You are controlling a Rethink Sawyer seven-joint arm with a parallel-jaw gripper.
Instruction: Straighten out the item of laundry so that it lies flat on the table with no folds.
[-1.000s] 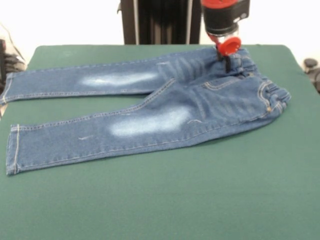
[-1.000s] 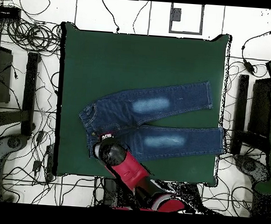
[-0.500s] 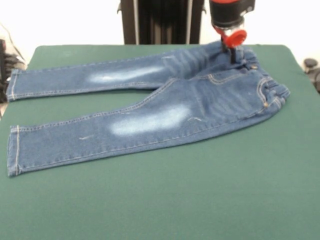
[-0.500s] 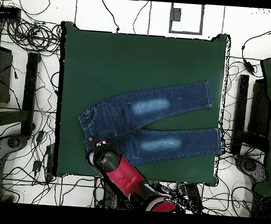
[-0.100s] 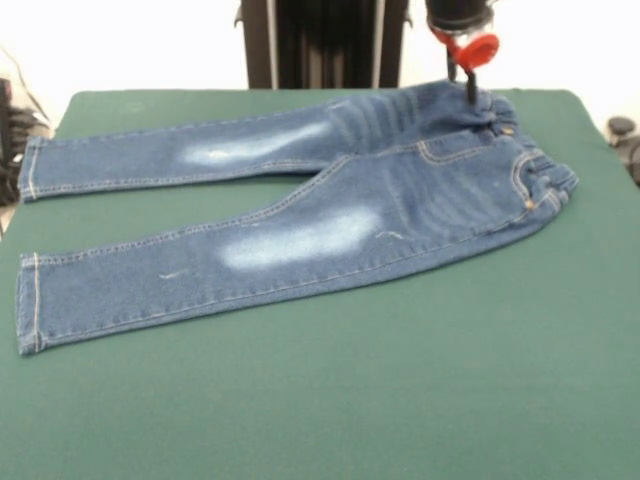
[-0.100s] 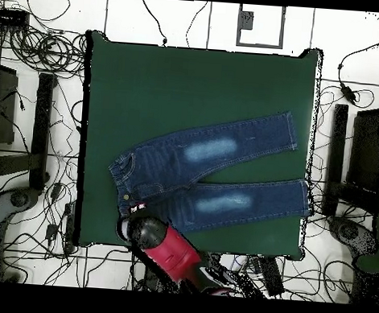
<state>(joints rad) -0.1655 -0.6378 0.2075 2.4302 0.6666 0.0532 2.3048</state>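
The item of laundry [image 5: 330,210], a small pair of blue jeans with whitish thigh patches, lies spread on the green table [image 5: 400,400], legs to the left and waistband at the far right. My gripper [image 5: 471,92] stands at the far corner of the waistband, with its thin dark fingers open at the denim under a red cap. In the overhead view the jeans [image 6: 207,176] lie across the table [image 6: 190,82] with the waistband at the left. There the gripper [image 6: 138,210] meets the waistband's lower corner, mostly hidden by the arm.
The black pedestal column [image 5: 320,40] rises behind the table's far edge. A dark object [image 5: 625,135] sits off the right side. Many cables [image 6: 39,52] and dark stands [image 6: 41,128] surround the table on the floor.
The gripper has moved toward the table's far edge and a little right, dragging the waistband corner with it. The seat area has pulled smoother and the whole pair has shifted slightly.
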